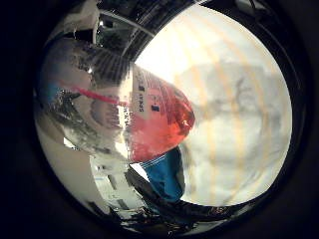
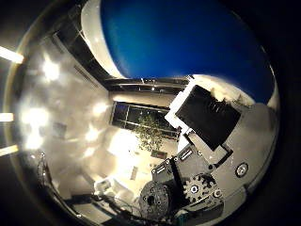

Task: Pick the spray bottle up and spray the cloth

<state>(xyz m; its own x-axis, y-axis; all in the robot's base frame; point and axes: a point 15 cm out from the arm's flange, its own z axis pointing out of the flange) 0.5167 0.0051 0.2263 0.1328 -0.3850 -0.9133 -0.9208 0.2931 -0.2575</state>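
The spray bottle (image 1: pixel 159 117) lies right against my palm. It is clear, holds red liquid and has a printed label. A thin red tube runs inside it. Its blue and white top (image 2: pixel 188 42) fills much of the thumb side view. My right hand (image 2: pixel 207 141) is curled round the bottle, with one black-padded finger bent close beside the blue top. More white finger parts (image 1: pixel 112 186) show below the bottle. Beyond it lies the cloth (image 1: pixel 234 114), white with pale yellow stripes and faint grey marks near its middle.
A blue part (image 1: pixel 167 177) sits just under the bottle's red end. Behind the hand there are ceiling lights (image 2: pixel 9 54), a dark window (image 2: pixel 136 117) and a leafy plant (image 2: pixel 150 132).
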